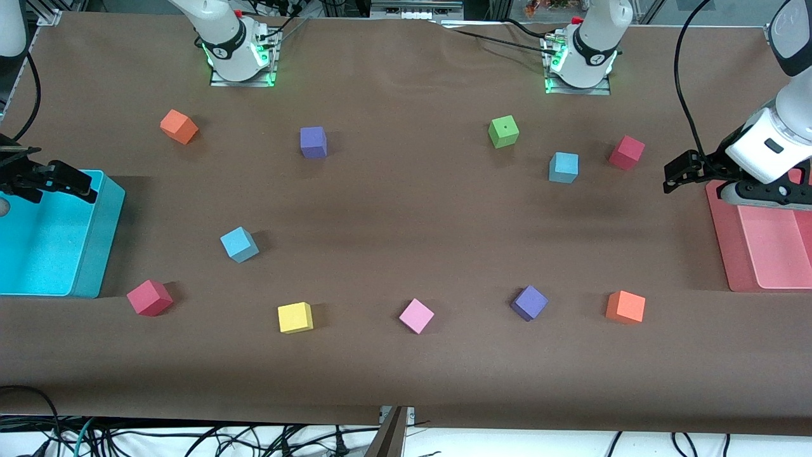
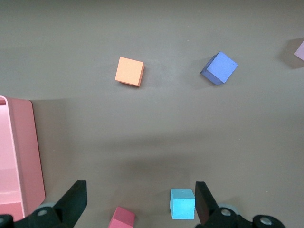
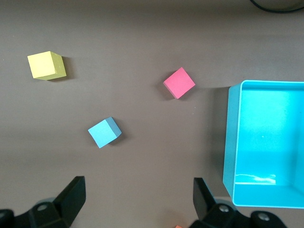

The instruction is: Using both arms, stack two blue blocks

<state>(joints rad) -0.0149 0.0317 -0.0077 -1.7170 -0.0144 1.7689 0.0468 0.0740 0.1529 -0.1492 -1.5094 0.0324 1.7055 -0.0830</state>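
Two blue blocks lie far apart on the brown table. One blue block [image 1: 240,244] [image 3: 104,132] sits toward the right arm's end, beside the cyan bin. The other blue block [image 1: 563,167] [image 2: 183,204] rests toward the left arm's end, between a green cube and a red cube. My right gripper [image 1: 76,183] [image 3: 137,194] hangs open and empty over the cyan bin's edge. My left gripper [image 1: 675,174] [image 2: 140,199] hangs open and empty beside the pink tray, apart from the second blue block.
A cyan bin [image 1: 101,241] and a pink tray [image 1: 723,247] stand at opposite table ends. Scattered cubes: orange [image 1: 179,126], purple [image 1: 313,141], green [image 1: 504,131], red [image 1: 627,152], red [image 1: 150,297], yellow [image 1: 295,317], pink [image 1: 416,315], purple [image 1: 529,302], orange [image 1: 625,306].
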